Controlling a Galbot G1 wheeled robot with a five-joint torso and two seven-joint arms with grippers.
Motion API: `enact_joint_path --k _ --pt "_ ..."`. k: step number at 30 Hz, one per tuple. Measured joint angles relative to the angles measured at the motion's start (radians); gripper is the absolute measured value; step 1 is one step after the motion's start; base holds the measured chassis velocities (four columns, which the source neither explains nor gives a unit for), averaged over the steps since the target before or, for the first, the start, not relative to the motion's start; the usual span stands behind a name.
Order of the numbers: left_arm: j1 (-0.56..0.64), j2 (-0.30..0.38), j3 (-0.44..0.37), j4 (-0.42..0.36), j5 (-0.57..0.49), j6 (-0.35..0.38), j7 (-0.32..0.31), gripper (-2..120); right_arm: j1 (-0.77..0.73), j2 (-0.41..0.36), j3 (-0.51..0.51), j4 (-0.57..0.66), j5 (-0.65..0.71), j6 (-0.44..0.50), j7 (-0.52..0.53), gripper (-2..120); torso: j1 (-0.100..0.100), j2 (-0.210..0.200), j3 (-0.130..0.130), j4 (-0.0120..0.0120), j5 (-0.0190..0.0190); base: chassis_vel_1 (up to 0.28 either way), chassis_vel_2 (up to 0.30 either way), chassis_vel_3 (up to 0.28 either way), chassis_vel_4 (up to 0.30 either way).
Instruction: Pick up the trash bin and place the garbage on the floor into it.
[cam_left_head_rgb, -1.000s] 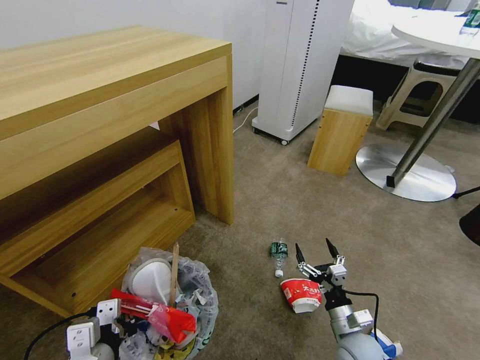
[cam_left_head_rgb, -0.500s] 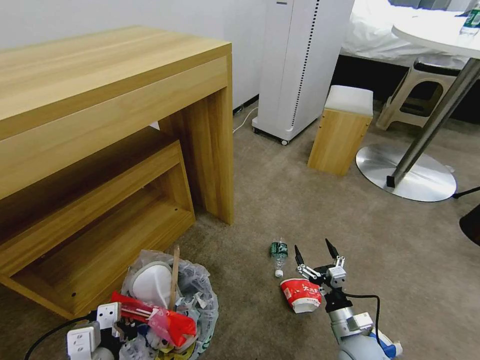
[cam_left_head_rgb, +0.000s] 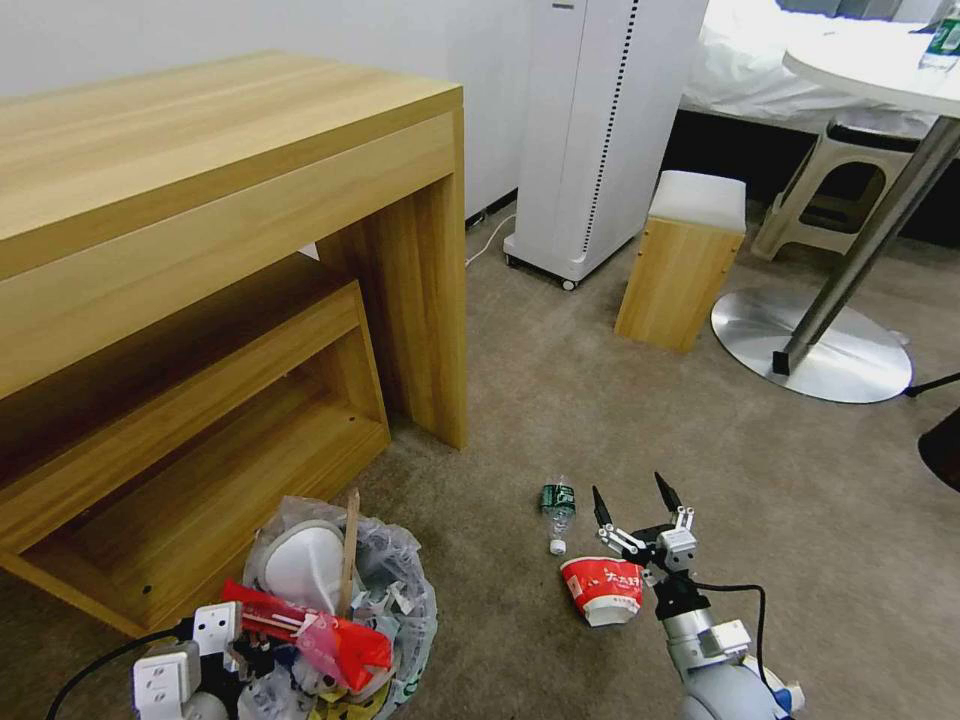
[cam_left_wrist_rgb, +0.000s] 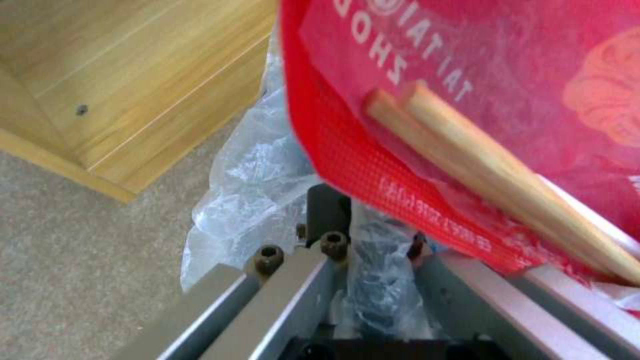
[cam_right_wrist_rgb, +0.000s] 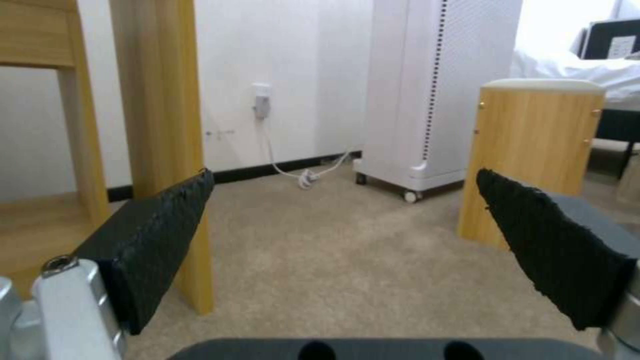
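- While the left claw (cam_left_head_rgb: 235, 655) grips the near rim of the trash bin (cam_left_head_rgb: 400, 590), its fingers pinch the crinkly bag liner, as the left wrist view shows, likely so the bin travels with the robot.
- The trash bin sits low at the robot's left, just in front of the wooden bench (cam_left_head_rgb: 230, 200). It is heaped with garbage: a white slipper (cam_left_head_rgb: 300, 565), a red wrapper (cam_left_head_rgb: 335, 630) and an upright wooden stick (cam_left_head_rgb: 349, 545).
- The right claw (cam_left_head_rgb: 632, 507) hangs low over the floor (cam_left_head_rgb: 560, 400), fingers spread wide and pointing forward. It holds nothing.
- A red-white paper bowl (cam_left_head_rgb: 603, 588) lies tipped on its side on the carpet, just beside the right arm's wrist and slightly toward the robot's left.
- A green-label bottle (cam_left_head_rgb: 557, 505) lies just beyond the bowl, near the left fingertip of the right claw.
- Despite its spread fingers and low position, the right claw is not yet lined up to collect one of these two remaining pieces.
- A white appliance (cam_left_head_rgb: 600, 130) and a small wooden stool (cam_left_head_rgb: 680, 265) stand well apart, farther back.
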Motion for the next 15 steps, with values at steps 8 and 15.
enact_joint_path --k 8,15 --pt "-0.001 -0.007 0.007 0.007 0.011 -0.002 0.003 0 -0.006 -0.002 0.004 -0.01 0.001 -0.004 0.007 100 0.0 0.0 0.0 -0.0002 0.0 -0.041 -0.042 -0.03 -0.034" --pt "-0.002 -0.003 0.007 0.008 0.014 -0.003 0.007 0 -0.003 -0.008 0.011 -0.01 0.009 -0.011 0.013 100 0.0 0.0 0.0 -0.0001 0.0 -0.091 -0.095 -0.071 -0.081"
